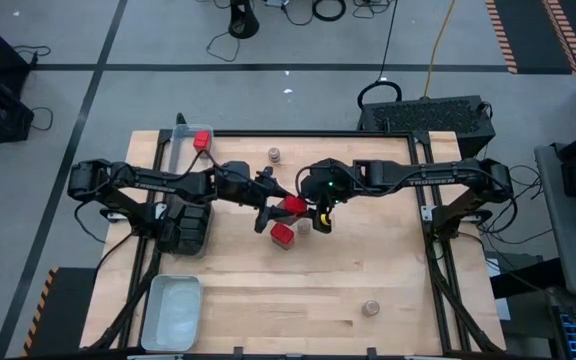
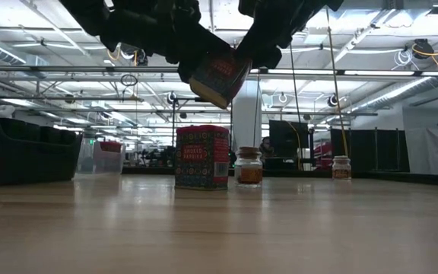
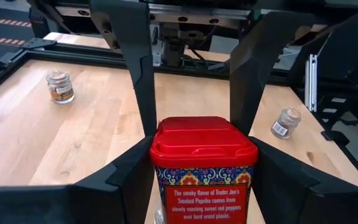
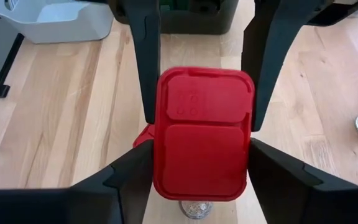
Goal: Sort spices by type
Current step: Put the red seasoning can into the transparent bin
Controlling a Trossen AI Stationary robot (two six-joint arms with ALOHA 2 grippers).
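Observation:
A red boxy tin (image 1: 294, 205) with a red lid hangs in the air at the table's middle, between both grippers. My left gripper (image 1: 271, 206) reaches it from the left and my right gripper (image 1: 314, 204) from the right, and both are shut on it. In the low view the tin (image 2: 219, 76) is tilted, well above the table. A second red tin (image 1: 283, 233) stands on its base just nearer, with a tan-lidded jar (image 1: 304, 225) beside it. Two more jars (image 1: 274, 154) (image 1: 371, 307) stand apart on the wood. My left gripper (image 3: 204, 168) pinches the red tin's patterned body just under the lid (image 3: 166, 177), one finger on each side. The fingers come level from the table's left. The tin is lifted clear. My right gripper (image 4: 202, 158) pinches the same tin at the two long edges of its lid (image 4: 166, 168), one finger on each side. It looks straight onto the lid's top, with the table beyond. The tin is clear of the table.
A clear tray (image 1: 190, 132) at the far left holds one red tin (image 1: 201, 140). A dark tray (image 1: 188, 228) sits under the left arm. A pale tray (image 1: 172, 312) lies at the near left corner. Bare wood shows across the near right.

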